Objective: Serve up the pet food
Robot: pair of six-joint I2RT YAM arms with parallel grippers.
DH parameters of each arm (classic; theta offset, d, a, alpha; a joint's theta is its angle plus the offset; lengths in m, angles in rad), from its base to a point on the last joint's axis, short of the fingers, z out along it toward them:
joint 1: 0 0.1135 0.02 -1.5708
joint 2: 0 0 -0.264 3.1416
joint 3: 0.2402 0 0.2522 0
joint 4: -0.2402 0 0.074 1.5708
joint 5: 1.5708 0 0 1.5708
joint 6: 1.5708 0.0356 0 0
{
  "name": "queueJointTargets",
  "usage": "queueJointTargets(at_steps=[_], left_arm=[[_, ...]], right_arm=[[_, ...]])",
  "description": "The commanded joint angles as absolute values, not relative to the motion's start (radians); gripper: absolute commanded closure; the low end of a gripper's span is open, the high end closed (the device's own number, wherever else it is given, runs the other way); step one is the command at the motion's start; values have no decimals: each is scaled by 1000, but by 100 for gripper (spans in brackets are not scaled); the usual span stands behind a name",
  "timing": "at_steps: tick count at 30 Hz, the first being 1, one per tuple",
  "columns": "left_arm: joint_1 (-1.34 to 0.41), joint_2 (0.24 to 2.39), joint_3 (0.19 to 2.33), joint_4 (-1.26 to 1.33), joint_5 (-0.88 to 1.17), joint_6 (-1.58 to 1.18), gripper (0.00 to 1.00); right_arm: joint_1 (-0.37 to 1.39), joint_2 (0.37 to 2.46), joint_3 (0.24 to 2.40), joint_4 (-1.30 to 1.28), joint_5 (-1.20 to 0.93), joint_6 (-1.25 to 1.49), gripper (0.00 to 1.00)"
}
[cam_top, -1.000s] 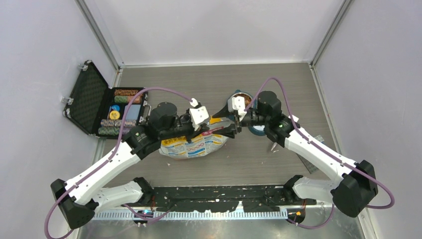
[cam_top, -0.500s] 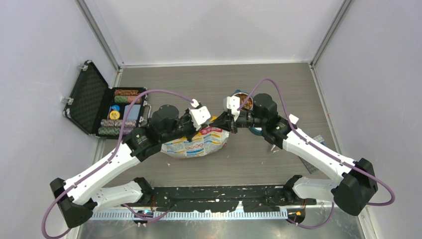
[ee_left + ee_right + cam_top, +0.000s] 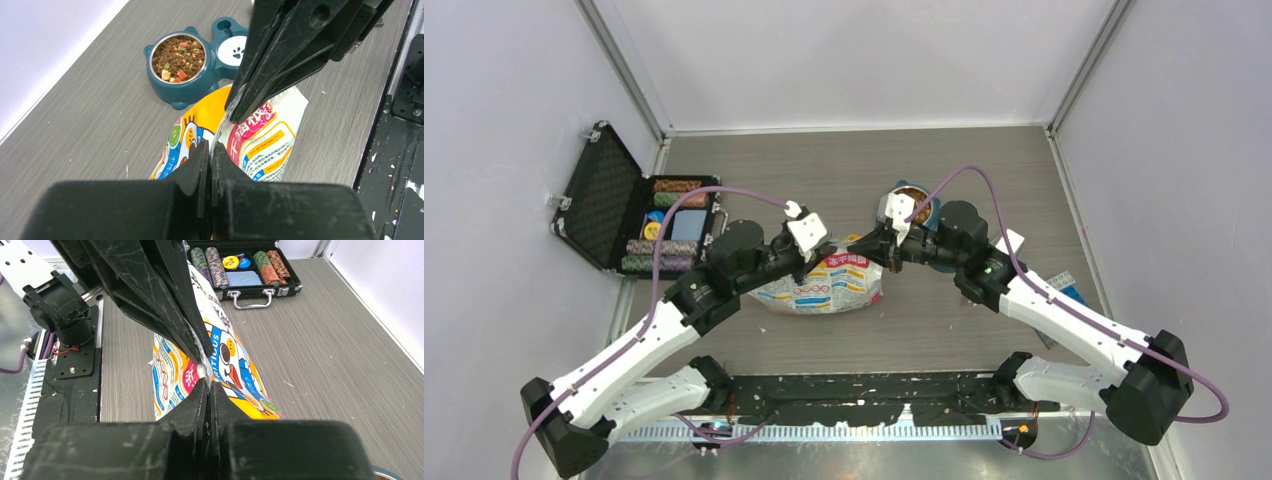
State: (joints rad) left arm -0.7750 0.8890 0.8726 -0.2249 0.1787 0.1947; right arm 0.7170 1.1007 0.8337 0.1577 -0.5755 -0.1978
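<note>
Now both pincers hold one seam: the right gripper [image 3: 209, 386], spread wide nearer the bowl a second ago, has swung left and is pressed together on the top edge of the glossy, crinkled printed bag [image 3: 824, 285]. Just opposite, the left gripper [image 3: 210, 148] pinches the same edge. Brown kibble [image 3: 178, 52], flecked red and green, fills the round steel insert of a teal, bear-eared bowl [image 3: 190, 92] behind the bag on the grey wood-grain table [image 3: 844, 160]. A foam-lined case [image 3: 604, 200] of poker chips lies open at left.
</note>
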Motion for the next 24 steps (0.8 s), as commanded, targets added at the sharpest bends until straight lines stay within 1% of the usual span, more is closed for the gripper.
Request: queueJointTargets(at_steps=[1,5,7,9,10,11,12,13,17,19,20,21,23,24], left_arm=[[-583,803,856,-359,-236,235,98],[-527,826,871,-361,-210,215,85],[-523,831,882,-362,-134,216,72],[-523,833,889,-361,-61,221,68],[-524,833,891,-361,-37,220,68],[-523,831,894,-362,-27,221,72],[-523,825,893,-362,-22,223,84],[-523,819,892,-360,-20,228,100],[-523,789,884,-350,20,250,100],[-523,780,885,-341,8,248,100],[-523,778,886,-338,-30,244,99],[-523,778,888,-336,-46,239,97],[-523,778,900,-350,-47,231,97],[-523,778,904,-361,-35,231,95]], right_arm=[[621,955,828,108,-420,-185,95],[611,956,833,99,-436,-187,95],[610,965,839,98,-455,-187,95],[610,981,846,99,-480,-189,95],[610,985,853,96,-495,-189,95],[610,990,856,90,-501,-195,95],[610,989,858,88,-505,-196,95],[610,986,858,86,-504,-201,95],[610,969,853,77,-499,-214,95],[610,961,853,75,-506,-217,95],[610,958,853,71,-509,-216,95],[610,953,853,69,-511,-217,95],[611,943,852,65,-511,-217,95],[611,940,850,63,-512,-217,95]])
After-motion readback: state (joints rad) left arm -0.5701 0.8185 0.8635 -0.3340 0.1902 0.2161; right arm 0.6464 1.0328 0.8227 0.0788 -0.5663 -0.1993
